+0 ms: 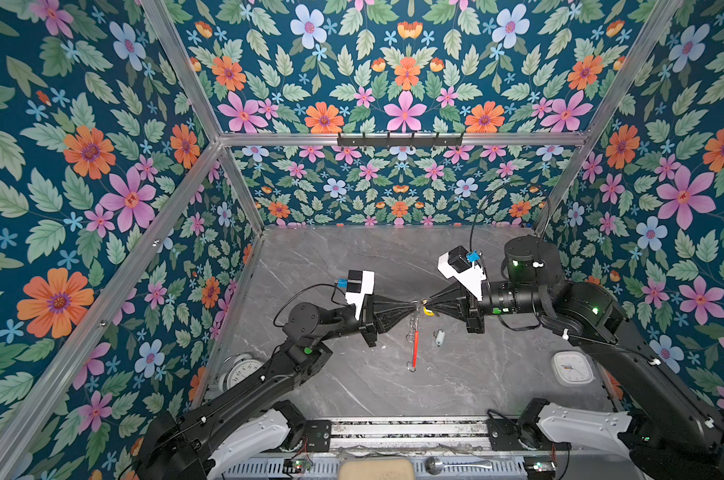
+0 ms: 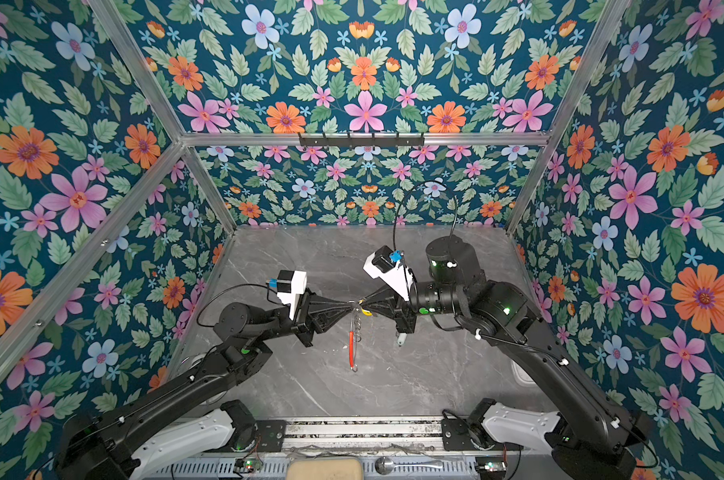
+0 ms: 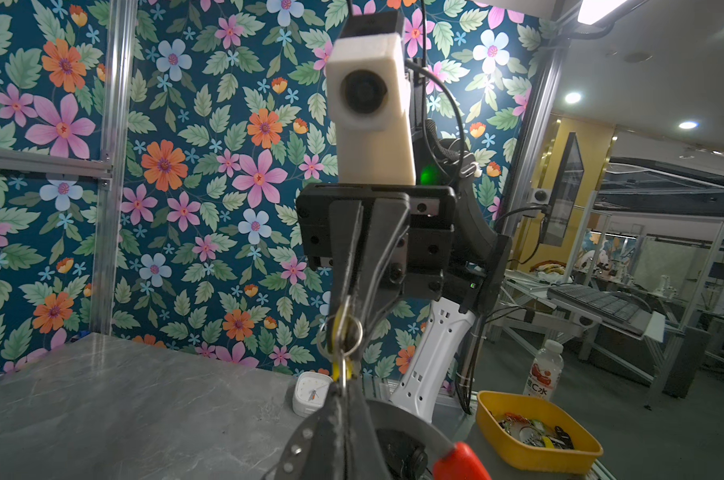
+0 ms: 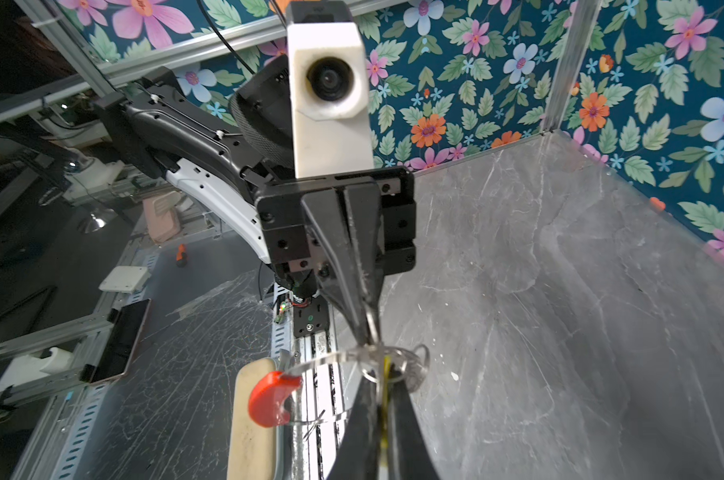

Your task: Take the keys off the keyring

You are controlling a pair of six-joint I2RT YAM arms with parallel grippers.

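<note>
Keyring (image 1: 414, 345), hanging: my left gripper (image 1: 410, 306) pinches its rim, my right gripper (image 1: 430, 306) the yellow-tagged key (image 4: 386, 370); best drawn apart slowly.

Legible markings: one partial label, nothing else readable.

A plastic bottle (image 3: 545, 368), standing off the table (image 3: 102, 415) beyond its edge and near a yellow tray (image 3: 514, 451), is carrying a red-and-white label on which "C水" is reading clearly; the remainder of that label is blurring out. A round clock (image 1: 244, 370) at the table's front left corner is showing a ring of dial numerals, too small to read. A square white clock (image 1: 572, 368) on the table's right side is showing only unreadable dial marks.
</note>
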